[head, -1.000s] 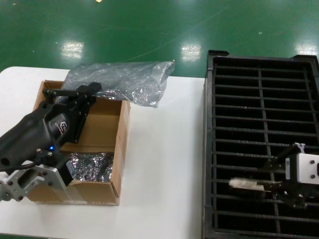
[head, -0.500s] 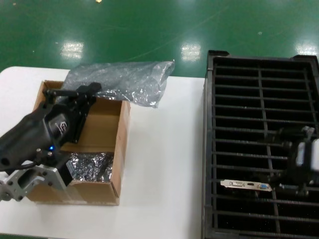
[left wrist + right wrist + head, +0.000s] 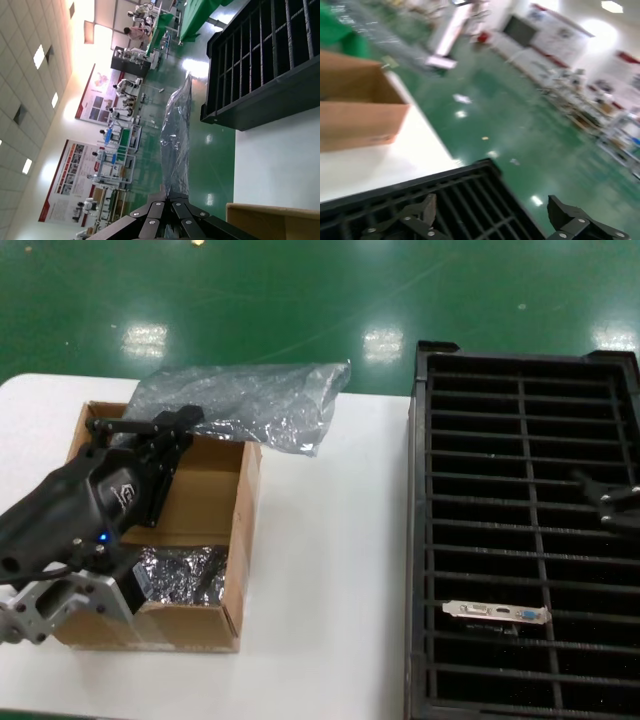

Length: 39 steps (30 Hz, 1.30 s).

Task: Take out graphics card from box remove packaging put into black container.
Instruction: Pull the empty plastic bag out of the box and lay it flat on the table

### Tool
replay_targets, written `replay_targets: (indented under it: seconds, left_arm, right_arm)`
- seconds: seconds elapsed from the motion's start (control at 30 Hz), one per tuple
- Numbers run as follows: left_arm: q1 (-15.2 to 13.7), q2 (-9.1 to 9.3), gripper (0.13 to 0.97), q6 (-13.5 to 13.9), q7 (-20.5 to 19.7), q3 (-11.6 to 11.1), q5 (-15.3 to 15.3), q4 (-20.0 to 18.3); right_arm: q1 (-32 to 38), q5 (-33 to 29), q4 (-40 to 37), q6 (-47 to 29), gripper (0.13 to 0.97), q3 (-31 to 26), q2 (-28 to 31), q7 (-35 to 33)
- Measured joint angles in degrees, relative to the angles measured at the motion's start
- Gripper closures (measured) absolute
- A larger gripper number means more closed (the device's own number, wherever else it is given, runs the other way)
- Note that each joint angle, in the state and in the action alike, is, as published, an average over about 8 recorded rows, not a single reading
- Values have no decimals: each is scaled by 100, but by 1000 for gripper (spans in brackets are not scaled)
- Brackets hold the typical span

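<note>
No readable writing on graphics card (image 3: 497, 613) bracket

A white table (image 3: 320, 570) stands on green floor (image 3: 300, 300).

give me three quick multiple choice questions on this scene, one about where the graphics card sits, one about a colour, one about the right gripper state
1. Where is the graphics card?
A. in the cardboard box
B. in a near slot of the black container
C. on the white table

2. What colour is the port on the card's silver bracket?
A. red
B. yellow
C. blue

3. How are the right gripper's jaws?
A. open and empty
B. shut on the card
C. shut on the packaging

Answers:
1. B: the graphics card lies in a slot of the black container, apart from the box.
2. C: a small blue port shows on the bracket.
3. A: the right gripper hangs over the container with its jaws spread and nothing between them; the packaging is held over the box's back edge, in the left gripper.
</note>
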Motion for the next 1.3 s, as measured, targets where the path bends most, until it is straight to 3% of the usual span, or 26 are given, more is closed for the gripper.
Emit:
replay_targets:
  seconds: [0.13,0.3,0.63,0.77,0.93,1.1,1.3]
  left_arm:
    - [0,0,958,0,0,0,0,0]
    - [0,0,958,0,0,0,0,0]
    - [0,1,958,4,-5,-1,1,-2]
    - [-38,71,958,194,-330,-64,84,-102]
    - [-241,419,958,1028,-1462,-384,341,-345]
    - [-719,976,958,2329,-2824,-777,378,-395]
    - [-1499,1728,958,3996,-4485,-1028,392,-37]
  right_arm:
    - [-315,465,-438,497,335,357,-233,15]
    - [-476,878,-1057,950,269,608,-429,335]
    - [-617,486,-1657,1458,162,828,-561,1347]
    - [-623,464,-1676,1469,137,835,-562,1387]
    - [-623,464,-1676,1470,135,835,-562,1388]
    - [-623,464,-1675,1469,130,834,-562,1387]
    - [-623,464,-1675,1469,129,834,-562,1386]
